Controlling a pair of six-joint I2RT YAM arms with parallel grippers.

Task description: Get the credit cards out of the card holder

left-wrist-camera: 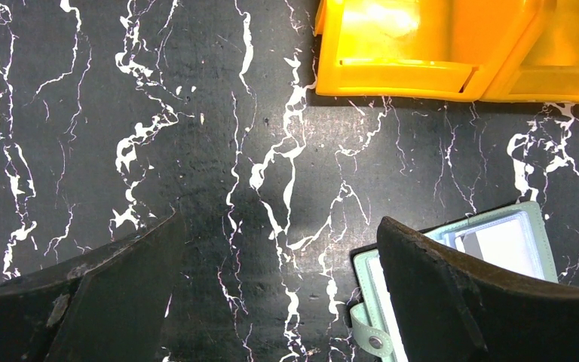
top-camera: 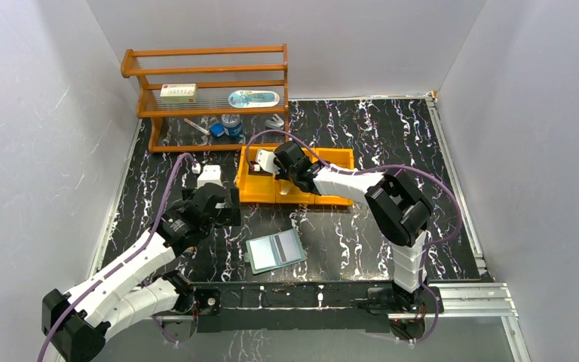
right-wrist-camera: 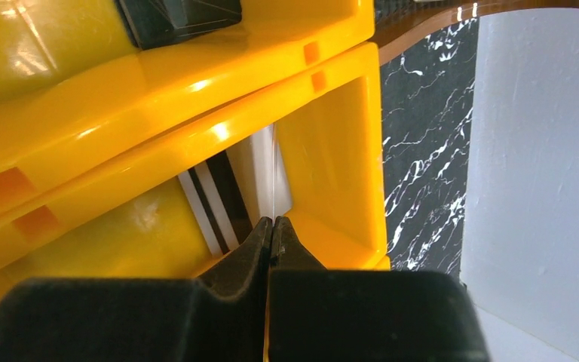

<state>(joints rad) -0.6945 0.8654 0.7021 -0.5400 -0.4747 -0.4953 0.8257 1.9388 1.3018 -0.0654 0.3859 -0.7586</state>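
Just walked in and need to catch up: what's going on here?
The right tool is shut on a thin pale plastic card, seen edge-on, over the middle compartment of the orange plastic tray. The left tool hangs open above the black marbled table, next to the muted-green card holder, which lies open and flat.

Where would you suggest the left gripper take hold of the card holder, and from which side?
Probably the small snap tab jutting from its left edge, approached low from the left. The card holder lies open and flat on the table, so its panels offer no raised edge to pinch; the open left gripper hangs just beside that tab.
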